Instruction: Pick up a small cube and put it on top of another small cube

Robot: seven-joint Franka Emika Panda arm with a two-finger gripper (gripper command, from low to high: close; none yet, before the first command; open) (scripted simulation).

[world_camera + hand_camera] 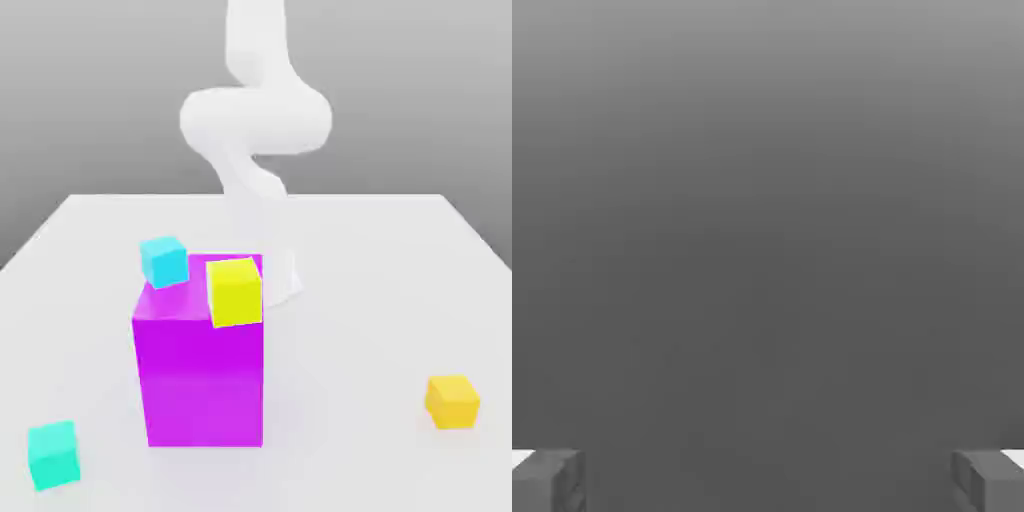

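2 open fingers (537,485), amber cube (452,403) apart on tbl (350,330).

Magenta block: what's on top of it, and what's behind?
The cyan cube and lemon-yellow cube appear over its top. Behind the magenta block is the robot arm's base.
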